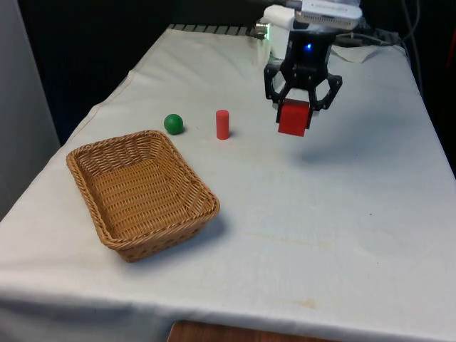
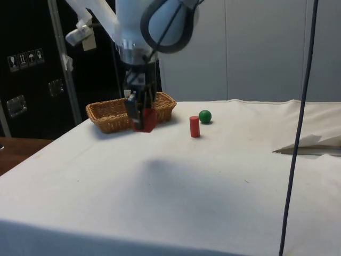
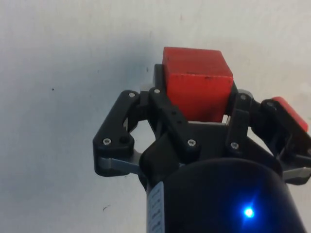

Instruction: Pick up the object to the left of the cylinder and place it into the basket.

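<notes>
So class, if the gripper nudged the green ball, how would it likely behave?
The green ball is round and lies free on the cloth, so it would probably roll. It looks smooth and solid, likely stiff, and it might slip from flat fingers.

The basket [image 1: 142, 192] was woven wicker, tan and rough-textured. A white cloth [image 1: 320, 228], matt and faintly stained, covered the tabletop. The red block [image 1: 293, 117] looked like painted wood, its edges scuffed in the wrist view. The black tool [image 1: 302, 102] looked like matt plastic with small metal screws. The red cylinder [image 1: 223, 124] and green ball [image 1: 173, 124] were smooth.
</notes>
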You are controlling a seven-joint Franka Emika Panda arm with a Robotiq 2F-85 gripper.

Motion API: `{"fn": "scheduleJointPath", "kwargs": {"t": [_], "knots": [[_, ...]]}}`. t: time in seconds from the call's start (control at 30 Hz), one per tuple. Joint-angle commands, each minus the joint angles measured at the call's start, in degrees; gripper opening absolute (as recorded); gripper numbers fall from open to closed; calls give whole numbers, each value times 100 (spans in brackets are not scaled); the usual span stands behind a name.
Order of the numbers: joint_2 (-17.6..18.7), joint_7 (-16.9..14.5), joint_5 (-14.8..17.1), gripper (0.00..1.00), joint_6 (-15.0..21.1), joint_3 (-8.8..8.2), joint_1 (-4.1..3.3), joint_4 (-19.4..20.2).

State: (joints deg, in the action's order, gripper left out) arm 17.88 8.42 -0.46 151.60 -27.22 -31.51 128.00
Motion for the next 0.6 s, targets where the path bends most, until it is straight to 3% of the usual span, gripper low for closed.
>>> {"fn": "scheduleJointPath", "kwargs": {"t": [0.0,0.23,0.27,0.3,0.5,0.53,0.57], "knots": [[0,-17,0,2,-46,-17,0,-46],[-17,-252,52,2,-430,-166,57,-447],[0,-189,0,2,-390,-206,17,-441],[-6,-275,57,2,-464,-183,63,-498],[80,-447,86,2,-665,-309,132,-842],[69,-344,0,2,-584,-350,69,-773],[97,-470,92,2,-699,-327,143,-894]]}}
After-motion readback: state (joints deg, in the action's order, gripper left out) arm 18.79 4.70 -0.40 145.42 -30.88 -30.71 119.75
